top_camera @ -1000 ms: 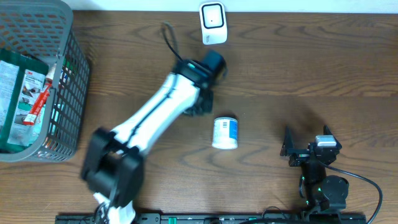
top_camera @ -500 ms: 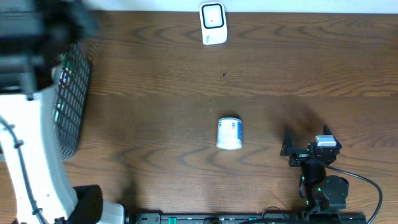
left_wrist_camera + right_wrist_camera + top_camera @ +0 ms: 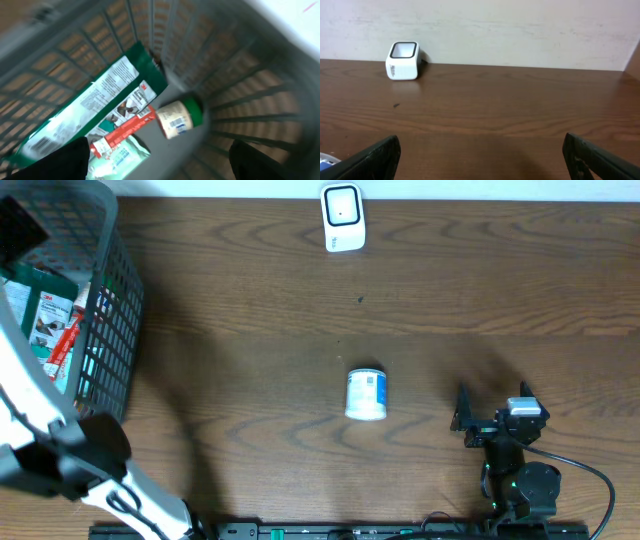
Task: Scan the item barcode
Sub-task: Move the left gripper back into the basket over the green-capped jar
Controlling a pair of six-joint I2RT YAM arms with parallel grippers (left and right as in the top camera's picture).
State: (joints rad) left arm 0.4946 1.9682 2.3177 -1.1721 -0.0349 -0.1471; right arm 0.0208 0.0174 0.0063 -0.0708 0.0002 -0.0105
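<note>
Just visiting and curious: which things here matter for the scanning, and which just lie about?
Job: white scanner, grey basket, green-lidded jar, green packet, open left gripper over them.
Lying about, likely: white tub on the table, idle open right gripper.

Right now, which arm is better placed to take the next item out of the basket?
Left. The left gripper hangs open over the basket, above the green-capped bottle and the packets. The right gripper sits open far away, beyond the white jar.
</note>
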